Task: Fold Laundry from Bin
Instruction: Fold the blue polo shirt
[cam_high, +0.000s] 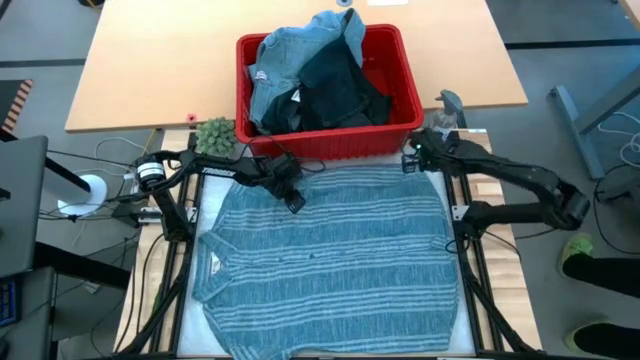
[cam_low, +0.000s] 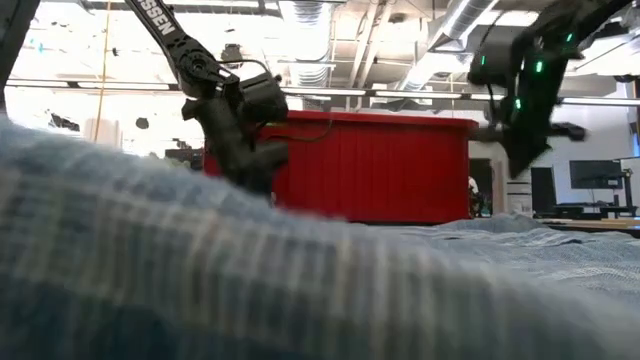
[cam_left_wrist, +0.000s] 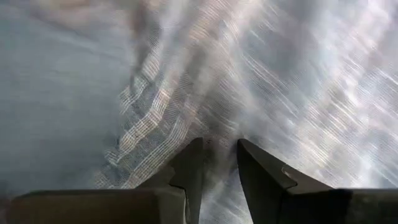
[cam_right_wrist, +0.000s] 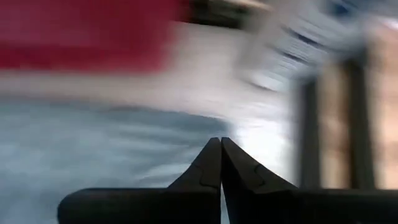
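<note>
the blue-grey white-striped shirt (cam_high: 330, 255) lies spread flat over the near half of the table, and the red bin (cam_high: 400, 62) sits just beyond it at twelve o'clock, heaped with a light blue denim piece (cam_high: 290, 55) and dark garments (cam_high: 340, 90). the left gripper (cam_high: 293, 200) is down at the shirt's far part, a little left of centre, its jaws a little apart with striped cloth running between them. the right gripper (cam_high: 408, 160) hangs by the shirt's two o'clock corner, just beside the bin's near right corner, its jaws pressed together on nothing.
</note>
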